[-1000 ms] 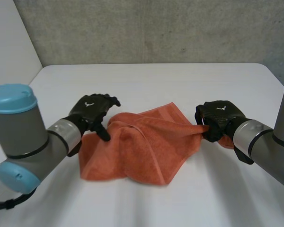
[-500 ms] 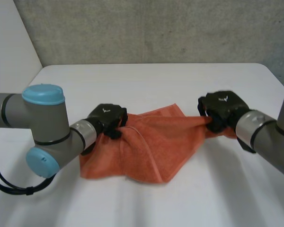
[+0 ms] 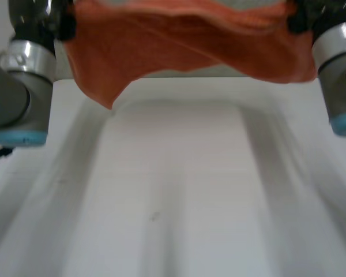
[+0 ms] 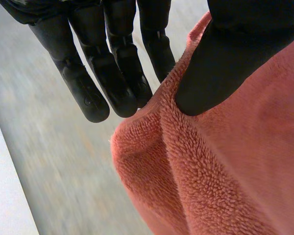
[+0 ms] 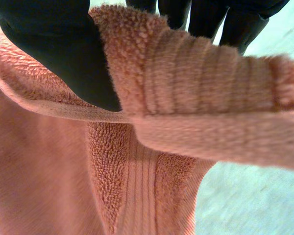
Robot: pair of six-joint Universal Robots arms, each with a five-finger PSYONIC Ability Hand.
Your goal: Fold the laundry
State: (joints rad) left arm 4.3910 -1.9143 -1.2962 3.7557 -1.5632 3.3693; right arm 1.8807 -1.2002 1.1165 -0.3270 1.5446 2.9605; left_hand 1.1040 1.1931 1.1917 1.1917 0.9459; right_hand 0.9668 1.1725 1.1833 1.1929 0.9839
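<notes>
Above the white table (image 3: 179, 190), clear of its surface: orange towel (image 3: 184, 46), stretched out between the two hands.

- Towel: hangs as a wide sheet well above the table and touches it nowhere. Its lower edge is uneven. One corner droops lowest on the left-arm side, and the right-arm side hangs as a broader flap.
- Left hand (image 4: 112, 73): has hold of the towel's upper edge at its own end. Fingers (image 4: 85, 93) are nearly straight behind the cloth, and the thumb (image 4: 220, 63) presses on the front face, so the terry is pinched between them.
- Right hand (image 5: 54, 44): has hold of the opposite end of the upper edge. The thumb lies on one face of the ribbed border and the fingers (image 5: 201, 19) on the other. This is also a pinch, with the border folded over beside the thumb.
- Left arm (image 3: 20, 86) and right arm (image 3: 340, 75): both raised above the table, one on each side of the hanging cloth.
</notes>
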